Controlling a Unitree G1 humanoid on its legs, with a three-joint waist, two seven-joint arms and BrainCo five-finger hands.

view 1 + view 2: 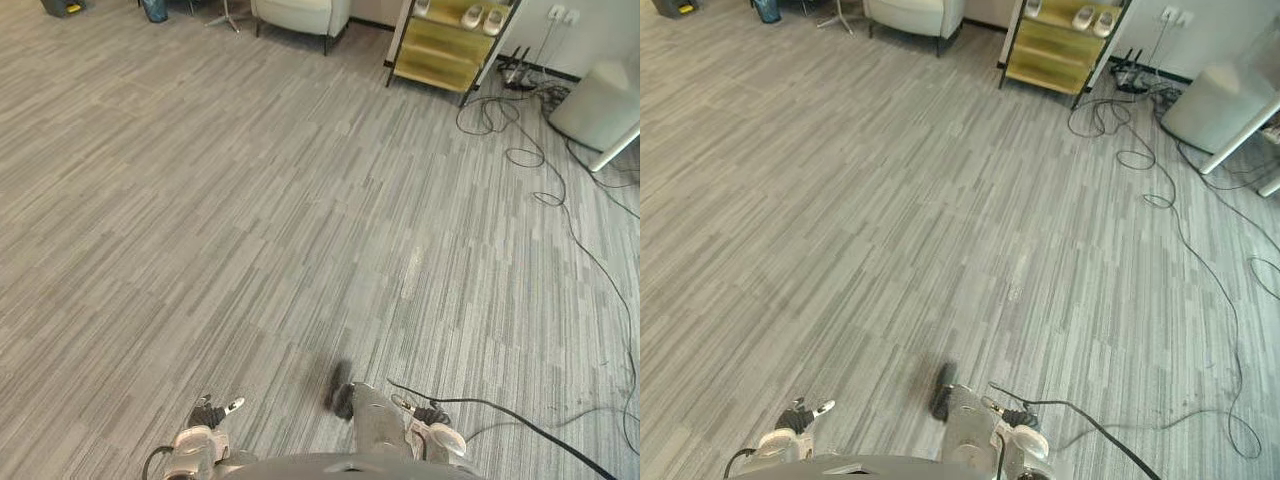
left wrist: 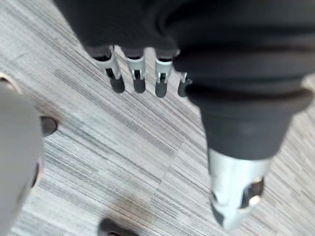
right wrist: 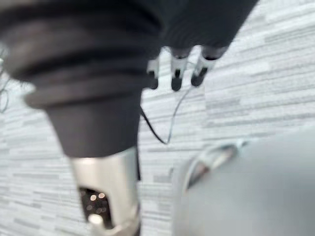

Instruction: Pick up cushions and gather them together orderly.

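So, stage: v. early, by my read; nothing gathered yet, whole job left.
cushions: can't tell where they are from here; neither hand carries one.
left hand: fingers straight and relaxed, hanging over bare floor, holding nothing; well short of the yellow shelf unit, on the robot's side of the room.
right hand: same story, fingers loose and pointing down, empty; also well apart from the shelf unit.
yellow shelf unit: stands at the far wall w/ pale slippers on its top shelf.
armchair: just beside the shelf unit, to its left (legs and seat edge are all I can make out).
white rounded thing: to the right of the shelf unit, near it; too partial to say what it is.
floor between robot and shelf unit: grey striped carpet, open walking room.
done: nil, as far as I can judge.
left: find each cushion, pick up, carry to one spot, set them in a tidy row or stack.
next, prob.: turn or walk until a cushion comes into sight; hands are free for it.
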